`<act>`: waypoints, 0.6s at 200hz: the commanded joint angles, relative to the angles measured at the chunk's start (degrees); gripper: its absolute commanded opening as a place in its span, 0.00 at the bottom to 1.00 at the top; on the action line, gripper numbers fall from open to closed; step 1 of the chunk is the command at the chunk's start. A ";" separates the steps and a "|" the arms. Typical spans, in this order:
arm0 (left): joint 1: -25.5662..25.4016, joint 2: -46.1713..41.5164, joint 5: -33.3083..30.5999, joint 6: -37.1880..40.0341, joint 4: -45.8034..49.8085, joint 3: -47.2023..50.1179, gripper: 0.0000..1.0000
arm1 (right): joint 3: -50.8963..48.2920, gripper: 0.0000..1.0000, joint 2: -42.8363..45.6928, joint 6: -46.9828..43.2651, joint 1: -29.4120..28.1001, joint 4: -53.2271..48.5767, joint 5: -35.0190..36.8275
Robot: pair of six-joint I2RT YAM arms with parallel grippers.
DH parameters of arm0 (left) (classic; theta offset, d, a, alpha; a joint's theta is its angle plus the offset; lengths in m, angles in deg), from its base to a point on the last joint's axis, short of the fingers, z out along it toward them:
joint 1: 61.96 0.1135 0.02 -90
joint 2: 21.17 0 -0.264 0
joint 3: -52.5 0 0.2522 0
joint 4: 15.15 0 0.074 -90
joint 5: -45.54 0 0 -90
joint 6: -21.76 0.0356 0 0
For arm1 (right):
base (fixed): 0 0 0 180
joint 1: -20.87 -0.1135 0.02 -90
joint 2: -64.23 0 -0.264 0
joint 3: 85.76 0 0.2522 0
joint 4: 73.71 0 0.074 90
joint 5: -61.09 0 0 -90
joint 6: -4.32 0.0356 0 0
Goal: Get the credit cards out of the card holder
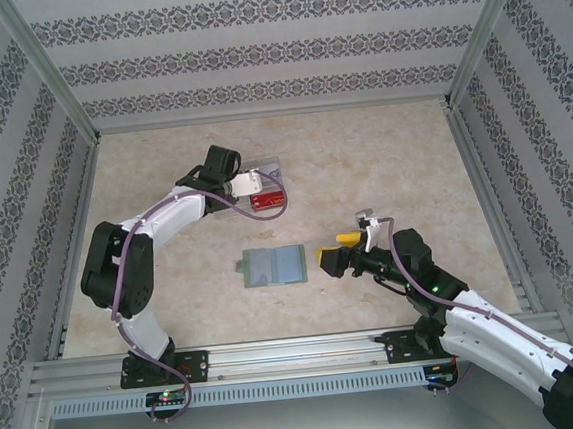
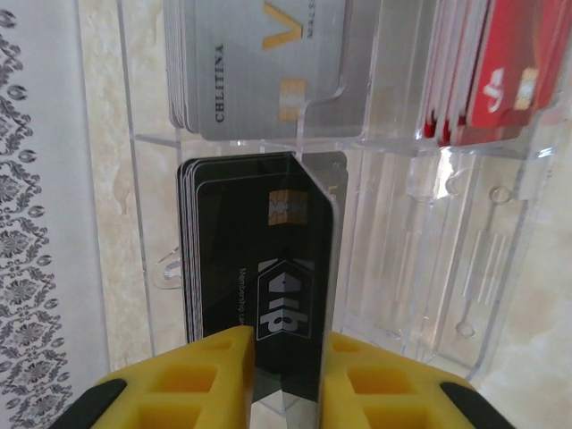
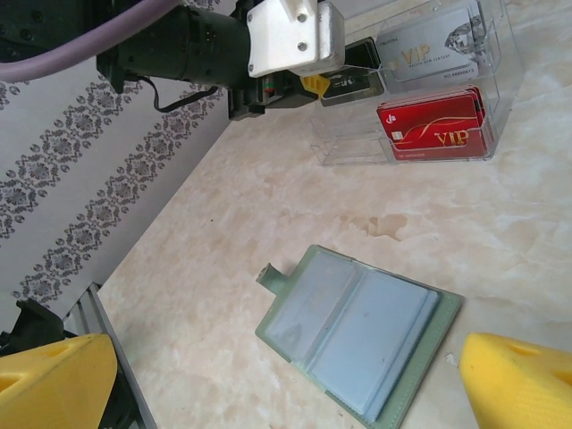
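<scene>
**Position.** The card holder (image 1: pixel 274 266) lies open and flat at the centre of the surface (image 1: pixel 382 156). No card edge is evident in its pockets, though this is not confirmed. The right pincer (image 1: pixel 332 254) sits just right of it, jaws wide apart and empty.

**Left pincer** (image 2: pixel 288 366). It is at the clear box (image 1: pixel 267 186), upper centre of the overhead view. A black card (image 2: pixel 290 268) stands tilted between its jaws. I cannot tell whether they pinch it.

**Risks.**
- The tilted card may catch the box divider, or stick to a finger and be dragged out on withdrawal.
- The light box could shift, spilling the red cards (image 2: pixel 500 71).
- The soft holder may slide or fold under one-sided contact.
</scene>
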 commanded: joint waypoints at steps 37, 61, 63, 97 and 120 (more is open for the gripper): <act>1.82 0.91 -1.63 -2.26 -0.03 -3.66 0.30 | -0.95 0.98 -0.18 -1.10 0.63 0.96 0.35; 1.99 0.45 -1.80 -2.77 -0.26 -4.10 0.32 | -0.95 0.98 -0.39 -0.98 0.62 1.05 0.26; 2.01 0.41 -1.80 -2.80 -0.21 -4.11 0.32 | -0.95 0.98 -0.43 -1.01 0.62 1.06 0.26; 2.10 -0.04 -1.38 -3.57 0.28 -4.49 0.35 | -0.97 0.98 -0.53 -0.97 0.60 1.14 0.16; 2.12 -1.28 -0.56 -5.55 0.57 -4.72 0.36 | -0.95 0.98 -0.70 -0.97 0.61 1.12 0.10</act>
